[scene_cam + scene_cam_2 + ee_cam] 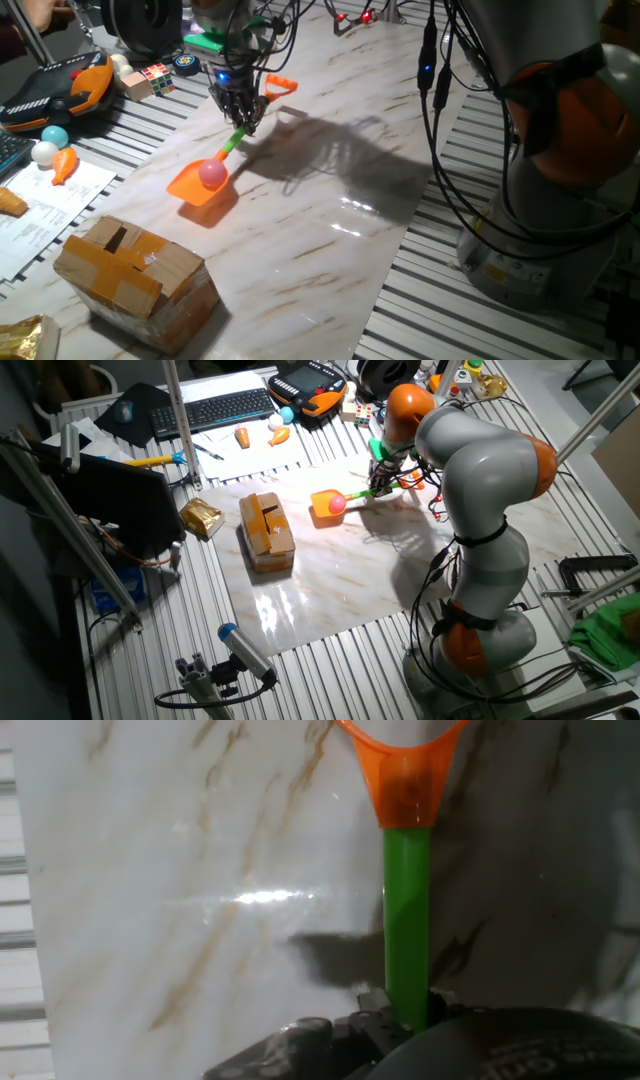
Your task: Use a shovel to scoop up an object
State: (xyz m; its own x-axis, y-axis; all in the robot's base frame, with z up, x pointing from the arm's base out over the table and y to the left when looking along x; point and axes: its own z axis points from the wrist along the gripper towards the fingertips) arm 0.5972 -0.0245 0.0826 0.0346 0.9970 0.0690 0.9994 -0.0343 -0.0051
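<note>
My gripper (243, 122) is shut on the light green shaft of the shovel (232, 143). The orange blade (198, 185) points toward the near left and casts a shadow just below it, so it seems slightly off the marble. The pink ball (212, 173) rests on the blade. The orange D-shaped end (279, 88) sticks out behind the gripper. The other fixed view shows the gripper (380, 486), blade (322, 504) and ball (338, 504). The hand view shows only the green shaft (407, 930) running up to an orange forked end (405, 785); the ball is out of that view.
A taped cardboard box (135, 270) sits on the marble board (320, 240) at the near left. A white ball (45, 152), teal ball (54, 135), orange toy (64, 165) and puzzle cube (157, 77) lie off the board at left. The arm's base (540, 240) stands at right.
</note>
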